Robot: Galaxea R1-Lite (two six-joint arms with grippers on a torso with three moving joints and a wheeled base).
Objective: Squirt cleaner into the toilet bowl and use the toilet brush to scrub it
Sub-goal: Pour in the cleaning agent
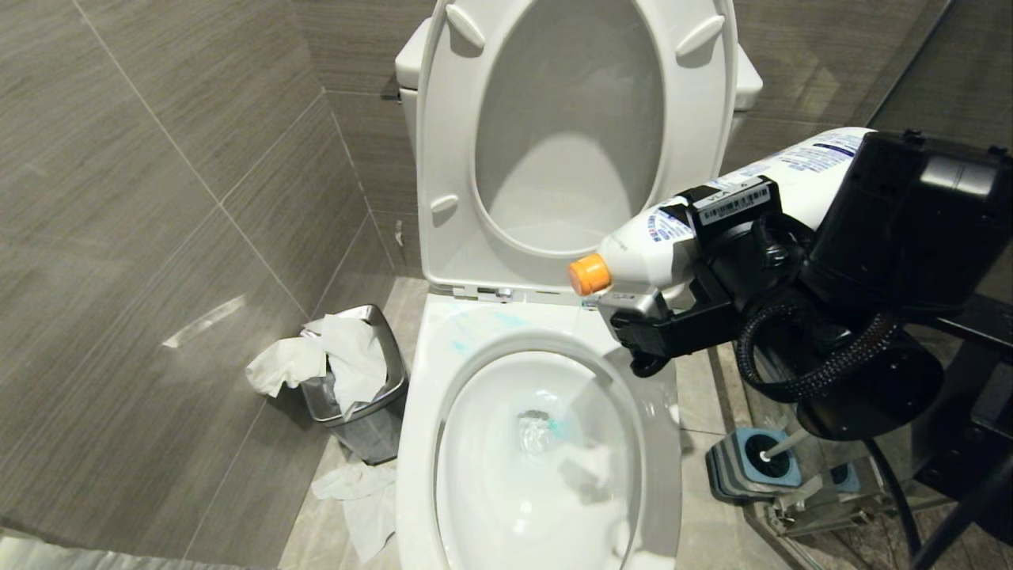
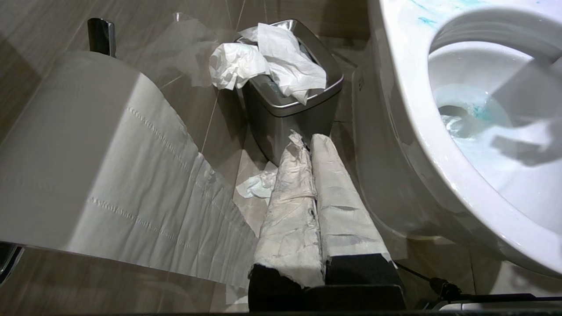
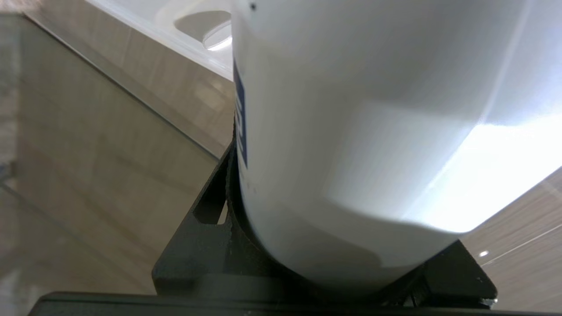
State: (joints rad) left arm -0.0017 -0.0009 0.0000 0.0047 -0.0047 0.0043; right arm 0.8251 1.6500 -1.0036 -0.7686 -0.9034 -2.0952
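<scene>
Turquoise cleaner (image 1: 483, 323) is streaked on the toilet bowl's (image 1: 423, 443) far rim while a white, orange-capped bottle (image 1: 657, 249) is clamped in the right claw (image 1: 681, 261) above the bowl's far right corner, the left claw (image 2: 314, 210) being closed on nothing.

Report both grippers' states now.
Left gripper: shut, holding nothing, beside the steel bin.
Right gripper: shut on the white orange-capped cleaner bottle, tilted over the toilet bowl.

toilet bowl (image 1: 443, 443) open, bin (image 1: 372, 419) beside
</scene>
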